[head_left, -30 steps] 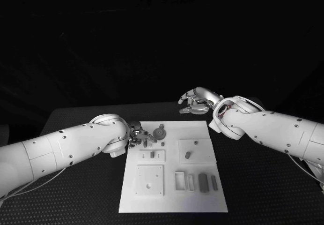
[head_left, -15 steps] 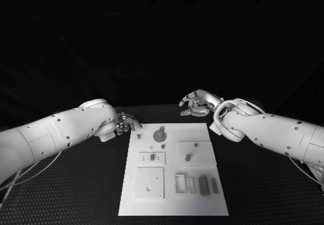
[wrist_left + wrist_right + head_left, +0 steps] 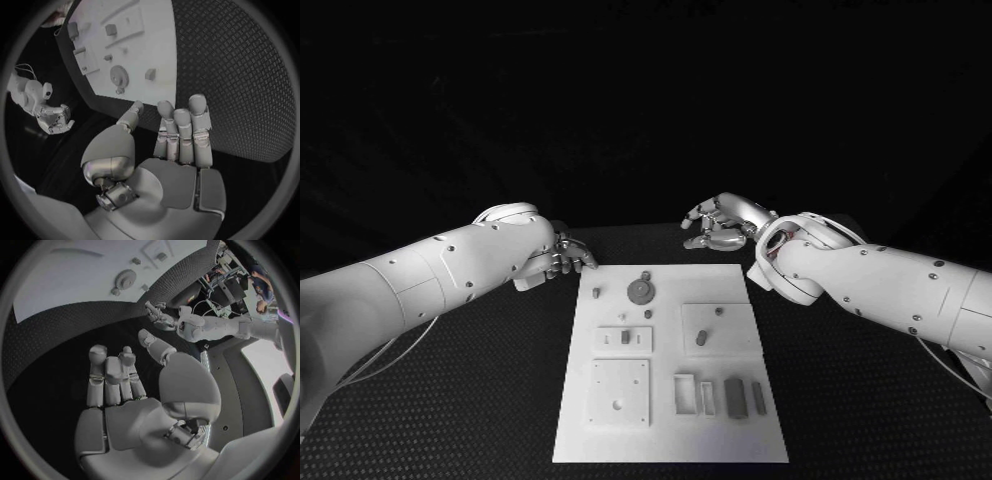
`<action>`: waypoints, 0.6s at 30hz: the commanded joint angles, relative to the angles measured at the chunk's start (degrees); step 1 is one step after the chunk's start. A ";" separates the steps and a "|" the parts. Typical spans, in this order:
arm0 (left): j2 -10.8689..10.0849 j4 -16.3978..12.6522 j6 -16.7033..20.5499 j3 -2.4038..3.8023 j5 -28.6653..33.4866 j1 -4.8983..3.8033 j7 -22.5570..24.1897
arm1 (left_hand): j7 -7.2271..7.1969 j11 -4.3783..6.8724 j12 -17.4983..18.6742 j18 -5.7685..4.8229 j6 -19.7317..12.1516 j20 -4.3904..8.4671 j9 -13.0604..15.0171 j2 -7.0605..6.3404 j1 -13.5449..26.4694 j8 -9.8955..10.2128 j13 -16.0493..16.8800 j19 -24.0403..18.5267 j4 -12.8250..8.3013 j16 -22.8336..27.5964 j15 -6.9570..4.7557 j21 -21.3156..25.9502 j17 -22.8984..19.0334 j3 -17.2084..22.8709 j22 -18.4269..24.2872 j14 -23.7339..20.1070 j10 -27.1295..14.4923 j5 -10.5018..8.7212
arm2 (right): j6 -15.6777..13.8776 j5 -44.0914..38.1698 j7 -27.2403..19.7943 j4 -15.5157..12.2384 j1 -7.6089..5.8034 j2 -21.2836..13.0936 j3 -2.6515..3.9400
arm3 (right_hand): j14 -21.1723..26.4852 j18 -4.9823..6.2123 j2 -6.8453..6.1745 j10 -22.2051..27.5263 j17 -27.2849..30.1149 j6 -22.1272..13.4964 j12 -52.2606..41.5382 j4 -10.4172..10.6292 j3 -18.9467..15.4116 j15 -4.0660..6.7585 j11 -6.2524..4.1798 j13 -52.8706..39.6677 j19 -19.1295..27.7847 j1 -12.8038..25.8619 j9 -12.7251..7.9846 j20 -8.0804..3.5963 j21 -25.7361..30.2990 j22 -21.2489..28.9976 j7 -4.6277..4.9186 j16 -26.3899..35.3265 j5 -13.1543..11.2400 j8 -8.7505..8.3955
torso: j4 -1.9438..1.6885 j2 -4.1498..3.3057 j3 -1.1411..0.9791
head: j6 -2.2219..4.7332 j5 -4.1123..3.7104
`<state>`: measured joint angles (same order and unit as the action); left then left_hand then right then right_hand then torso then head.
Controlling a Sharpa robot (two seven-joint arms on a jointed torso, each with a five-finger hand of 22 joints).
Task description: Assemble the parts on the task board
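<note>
The white task board (image 3: pixel 669 440) lies lengthwise in the middle of the black table. A round grey disc (image 3: pixel 640 290) rests near its far end, with a small part (image 3: pixel 597 293) beside it. Two oblong plates carry small pegs (image 3: pixel 625 334) (image 3: pixel 702 335), and several narrow blocks (image 3: pixel 733 392) stand at the near right. My left hand (image 3: pixel 565 256) hovers off the board's far left corner, fingers straight, holding nothing. In the left wrist view its palm (image 3: pixel 178 150) is bare, with the disc (image 3: pixel 118 76) beyond it. My right hand (image 3: pixel 718 222) hangs past the board's far edge, open and bare (image 3: pixel 125 395).
A large square plate with a hole (image 3: pixel 619 388) sits at the board's near left. Black textured table (image 3: pixel 473 400) surrounds the board on all sides. Both white forearms reach in along the board's left and right sides.
My left hand has drawn back from over the board's far left part, near the disc, to the table just off that corner. The right hand has barely moved.
</note>
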<state>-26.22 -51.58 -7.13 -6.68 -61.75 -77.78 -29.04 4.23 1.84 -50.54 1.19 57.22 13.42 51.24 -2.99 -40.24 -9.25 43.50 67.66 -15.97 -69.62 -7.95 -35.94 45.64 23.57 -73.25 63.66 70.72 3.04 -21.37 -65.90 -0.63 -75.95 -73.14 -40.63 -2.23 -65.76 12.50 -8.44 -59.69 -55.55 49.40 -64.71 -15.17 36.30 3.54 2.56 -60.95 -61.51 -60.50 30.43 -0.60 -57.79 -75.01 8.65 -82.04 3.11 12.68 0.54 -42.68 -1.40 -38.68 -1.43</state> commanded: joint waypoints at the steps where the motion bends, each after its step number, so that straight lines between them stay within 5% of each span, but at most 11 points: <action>1: 0.53 0.58 -3.31 -0.01 -2.51 0.00 1.48 | 0.63 -0.15 0.31 1.98 -1.15 -0.10 -0.45 -0.43 -0.07 0.49 -0.10 -0.15 0.08 0.17 0.23 0.30 -0.13 -0.19 0.07 -0.16 -0.21 -0.10 | 0.61 -0.01 -0.49 -0.10 0.02 0.01 0.03 | 0.44 2.50 0.44 0.27 0.08 0.01 -0.25 -0.27 -0.14 -0.01 0.06 0.09 -0.39 0.02 -0.08 -0.16 0.26 -0.39 0.46 0.04 0.14 -0.29 | 0.15 -0.04 -0.01 | -0.02 0.00; 18: 2.67 2.08 -7.31 -0.14 -2.60 1.07 1.97 | 0.78 -0.30 -0.19 2.43 -1.13 -0.32 -2.53 -1.88 2.57 1.05 -0.19 0.14 2.66 -0.60 0.38 0.47 -0.34 0.04 -0.23 -0.29 -0.13 -0.19 | 0.59 -0.01 -0.52 -0.03 0.02 0.27 0.04 | 0.43 2.50 0.42 0.27 0.08 -0.03 -0.27 -0.26 -0.16 -0.03 0.08 0.11 -0.39 0.05 -0.10 -0.16 0.26 -0.39 0.47 0.03 0.14 -0.31 | 0.15 -0.01 -0.06 | -0.32 -0.13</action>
<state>-23.80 -49.59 -12.31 -6.82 -63.86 -76.77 -27.88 4.18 1.65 -50.54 1.18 56.87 13.39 48.76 -4.91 -38.36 -8.36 43.34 67.65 -13.75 -70.06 -7.82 -35.72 45.35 23.59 -73.41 63.52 70.52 3.04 -21.36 -65.88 -0.63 -75.93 -73.14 -40.40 -2.22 -65.77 12.50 -8.45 -59.69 -55.55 49.39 -64.70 -15.17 36.30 3.53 2.56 -60.91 -61.50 -60.50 30.39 -0.59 -57.79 -75.00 8.65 -82.05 3.11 12.68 0.65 -42.71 -1.43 -38.94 -1.55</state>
